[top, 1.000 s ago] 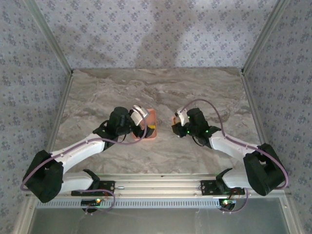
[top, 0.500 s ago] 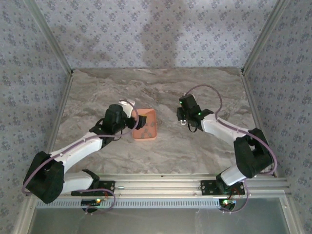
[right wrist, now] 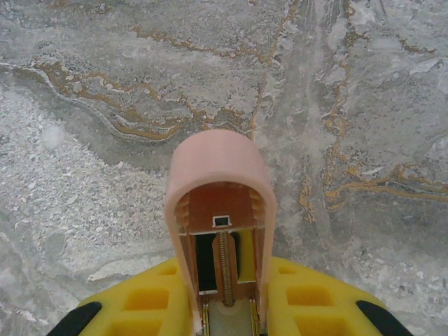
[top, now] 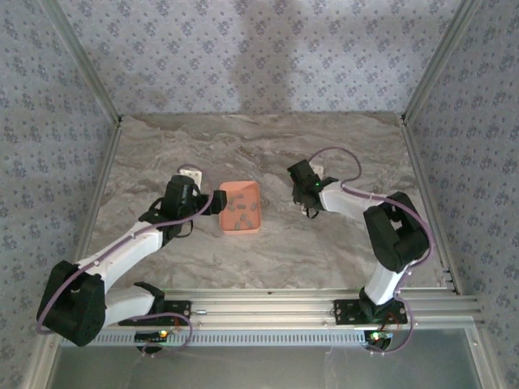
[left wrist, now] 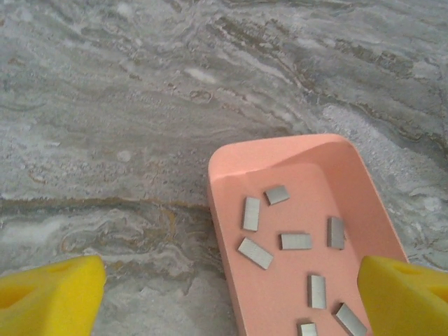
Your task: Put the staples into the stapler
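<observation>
Grey-veined marble table (top: 268, 146) lies under both arms. Left gripper (left wrist: 227, 297) is spread wide, a yellow pad at either side of the salmon tray (left wrist: 225, 210), where the staples (left wrist: 296, 241) lie scattered. Right gripper (right wrist: 224, 301) pinches the stapler (right wrist: 218, 168) — pink shell open, spring showing — well right of the tray.

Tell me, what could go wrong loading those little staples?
The staples lie flat and scattered in the salmon tray; the broad-tipped left gripper may fumble one or shove the tray. The stapler, clamped in the right gripper, has a narrow channel, so a staple could miss.
</observation>
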Motion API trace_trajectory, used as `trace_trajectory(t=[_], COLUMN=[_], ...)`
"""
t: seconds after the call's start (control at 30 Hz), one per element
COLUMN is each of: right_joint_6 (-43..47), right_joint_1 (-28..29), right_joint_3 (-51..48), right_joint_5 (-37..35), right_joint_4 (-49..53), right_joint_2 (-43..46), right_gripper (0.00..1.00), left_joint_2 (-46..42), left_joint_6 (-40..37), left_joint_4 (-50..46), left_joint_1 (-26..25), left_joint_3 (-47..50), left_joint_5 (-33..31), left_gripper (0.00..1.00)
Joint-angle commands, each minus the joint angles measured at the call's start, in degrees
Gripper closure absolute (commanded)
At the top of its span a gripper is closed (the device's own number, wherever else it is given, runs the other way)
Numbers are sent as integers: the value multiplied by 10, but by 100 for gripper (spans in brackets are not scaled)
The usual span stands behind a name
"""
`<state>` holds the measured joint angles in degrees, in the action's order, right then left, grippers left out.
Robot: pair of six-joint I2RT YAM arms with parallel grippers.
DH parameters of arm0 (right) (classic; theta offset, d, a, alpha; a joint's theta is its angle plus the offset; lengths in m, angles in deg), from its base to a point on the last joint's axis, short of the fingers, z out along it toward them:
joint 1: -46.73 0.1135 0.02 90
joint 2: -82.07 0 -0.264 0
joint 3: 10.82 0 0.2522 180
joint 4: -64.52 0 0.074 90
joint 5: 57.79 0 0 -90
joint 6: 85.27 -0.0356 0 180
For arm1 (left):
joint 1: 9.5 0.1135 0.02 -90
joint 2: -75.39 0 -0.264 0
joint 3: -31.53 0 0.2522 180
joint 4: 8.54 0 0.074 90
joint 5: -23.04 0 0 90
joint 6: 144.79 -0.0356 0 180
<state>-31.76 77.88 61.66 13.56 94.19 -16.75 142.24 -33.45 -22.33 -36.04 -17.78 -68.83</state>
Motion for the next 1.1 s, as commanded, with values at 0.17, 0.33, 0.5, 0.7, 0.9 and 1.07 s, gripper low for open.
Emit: trace_trajectory(t=[0.17,0.33,0.5,0.7,0.9,1.07], right_joint_6=[-12,-13,-20,-31,-29,-24], right_joint_1=[25,38,45,45,46,46], right_joint_3=[49,73,85,90,90,85], right_joint_5=[2,18,21,25,15,8], right_joint_4=[2,4,11,27,38,46], right_joint_2=[-37,-66,-83,-91,-67,-32], right_gripper=[88,87,84,75,58,47], left_joint_2=[-19,-45,-70,-86,-88,-90], left_joint_6=[32,41,53,67,96,139], left_joint_4=[-17,-15,-23,-27,-32,-30], left_joint_1=[8,13,24,35,45,66], left_joint_3=[25,45,60,78,84,91], left_joint_5=[-17,-31,-35,-38,-34,-10], left_gripper=[7,7,7,4,2,2])
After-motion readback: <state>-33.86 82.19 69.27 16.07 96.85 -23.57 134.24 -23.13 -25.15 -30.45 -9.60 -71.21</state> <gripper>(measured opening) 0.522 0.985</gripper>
